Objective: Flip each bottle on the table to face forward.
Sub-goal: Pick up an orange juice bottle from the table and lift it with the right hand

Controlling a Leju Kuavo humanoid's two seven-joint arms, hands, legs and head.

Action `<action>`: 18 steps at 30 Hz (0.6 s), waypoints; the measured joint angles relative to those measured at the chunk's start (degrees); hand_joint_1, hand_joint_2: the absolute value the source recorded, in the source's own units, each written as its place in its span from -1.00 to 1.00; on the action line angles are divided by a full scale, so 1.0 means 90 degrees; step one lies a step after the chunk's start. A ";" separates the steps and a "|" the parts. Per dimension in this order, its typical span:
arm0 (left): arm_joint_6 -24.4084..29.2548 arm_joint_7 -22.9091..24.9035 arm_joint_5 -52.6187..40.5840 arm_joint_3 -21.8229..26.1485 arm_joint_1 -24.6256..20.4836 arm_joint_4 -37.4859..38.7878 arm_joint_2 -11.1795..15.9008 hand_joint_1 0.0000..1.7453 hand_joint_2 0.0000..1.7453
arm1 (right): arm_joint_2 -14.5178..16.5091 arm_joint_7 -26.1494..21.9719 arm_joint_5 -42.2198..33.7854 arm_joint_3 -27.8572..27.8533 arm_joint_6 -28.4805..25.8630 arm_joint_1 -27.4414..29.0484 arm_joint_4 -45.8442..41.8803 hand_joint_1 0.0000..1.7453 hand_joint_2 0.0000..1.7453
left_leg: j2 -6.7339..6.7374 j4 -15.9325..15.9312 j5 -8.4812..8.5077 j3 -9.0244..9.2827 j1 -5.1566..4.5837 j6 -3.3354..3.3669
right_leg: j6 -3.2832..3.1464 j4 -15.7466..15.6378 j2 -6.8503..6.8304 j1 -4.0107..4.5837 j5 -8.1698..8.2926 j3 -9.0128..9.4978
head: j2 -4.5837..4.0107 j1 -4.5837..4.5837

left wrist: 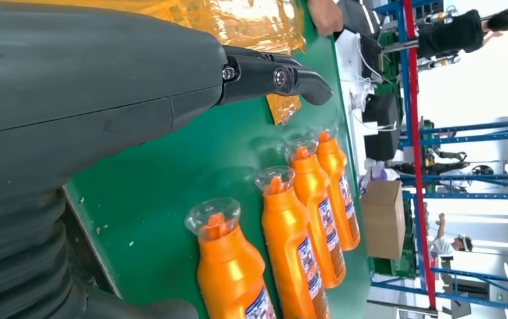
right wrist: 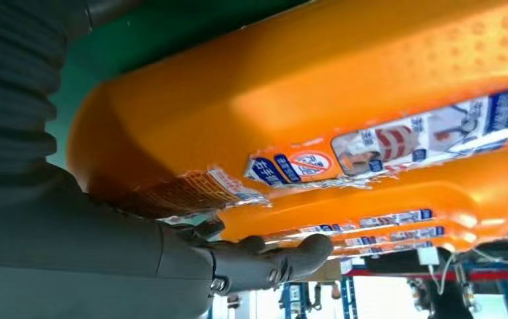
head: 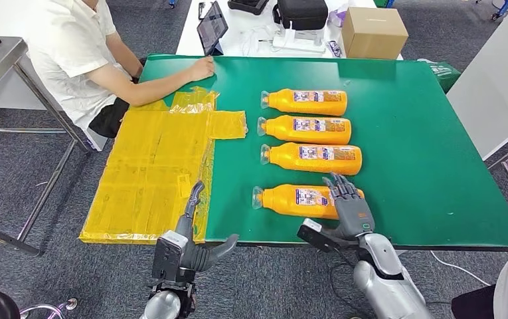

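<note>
Four orange bottles lie on their sides in a column on the green table [head: 430, 166], clear caps to the left, labels up. From far to near they are the first bottle [head: 304, 102], second [head: 307, 129], third [head: 314, 158] and nearest bottle [head: 291, 199]. My right hand [head: 348, 203] lies with spread fingers over the nearest bottle's base end. In the right wrist view that bottle [right wrist: 304, 86] sits against the palm, while the thumb [right wrist: 271, 259] stretches out a little apart from it. My left hand [head: 191, 232] hovers at the table's front edge, fingers apart and empty [left wrist: 271, 76].
A crinkled yellow plastic sheet [head: 151, 173] covers the table's left part. A person in white sits at the far left corner, one hand [head: 201, 68] resting on the table. Behind stand a cardboard box [head: 374, 30], a tablet [head: 211, 26] and a black bag [head: 301, 12].
</note>
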 joint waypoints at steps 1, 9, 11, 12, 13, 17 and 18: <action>-0.0001 0.0010 -0.0005 -0.0005 -0.0006 0.0002 0.0000 -1.00 1.00 | -0.0026 0.0054 -0.0002 0.0041 0.0121 -0.0067 0.0059 -1.00 1.00 | 0.0002 0.0000 0.0000 0.0003 0.0000 0.0000 | 0.0000 0.0000 0.0001 0.0000 0.0000 0.0002 | 0.0000 0.0000; -0.0082 0.0174 -0.0105 -0.0097 -0.0027 0.0004 0.0000 -1.00 1.00 | -0.0197 0.0682 0.0167 0.0372 0.0770 -0.0494 0.0297 -1.00 1.00 | 0.0003 0.0000 -0.0001 0.0048 -0.0001 0.0002 | 0.0004 -0.0004 0.0002 0.0000 0.0004 0.0043 | 0.0000 0.0001; -0.0137 0.0232 -0.0130 -0.0124 -0.0027 0.0003 0.0000 -1.00 1.00 | -0.0241 0.0791 0.0182 0.0458 0.0983 -0.0579 0.0304 -0.96 1.00 | 0.0003 0.0000 0.0001 0.0055 -0.0001 0.0004 | 0.0008 -0.0004 0.0002 0.0000 0.0008 0.0050 | 0.0000 0.0001; -0.0167 0.0263 -0.0139 -0.0138 -0.0027 0.0001 -0.0001 -1.00 1.00 | -0.0268 0.0840 0.0191 0.0500 0.1095 -0.0622 0.0304 -0.93 1.00 | 0.0003 0.0000 0.0002 0.0060 -0.0001 0.0006 | 0.0010 -0.0004 0.0002 0.0000 0.0009 0.0054 | 0.0000 0.0001; -0.0192 0.0293 -0.0145 -0.0149 -0.0026 -0.0002 -0.0002 -1.00 1.00 | -0.0294 0.0882 0.0199 0.0542 0.1201 -0.0665 0.0306 -0.52 1.00 | 0.0003 0.0000 0.0003 0.0064 -0.0001 0.0007 | 0.0010 -0.0004 0.0002 0.0000 0.0010 0.0059 | 0.0000 0.0001; -0.0275 0.0374 -0.0178 -0.0182 -0.0026 -0.0035 -0.0015 -1.00 1.00 | -0.0416 0.0922 0.0131 0.0738 0.1660 -0.0829 0.0318 1.00 1.00 | 0.0003 0.0000 0.0004 0.0077 -0.0001 0.0008 | 0.0013 -0.0004 0.0002 0.0000 0.0012 0.0072 | 0.0000 0.0001; -0.0290 0.0381 -0.0182 -0.0184 -0.0027 -0.0039 -0.0020 -1.00 1.00 | -0.0457 0.0894 0.0085 0.0785 0.1773 -0.0872 0.0322 1.00 1.00 | 0.0003 0.0000 0.0005 0.0078 -0.0001 0.0009 | 0.0014 -0.0004 0.0002 0.0000 0.0014 0.0073 | 0.0000 0.0002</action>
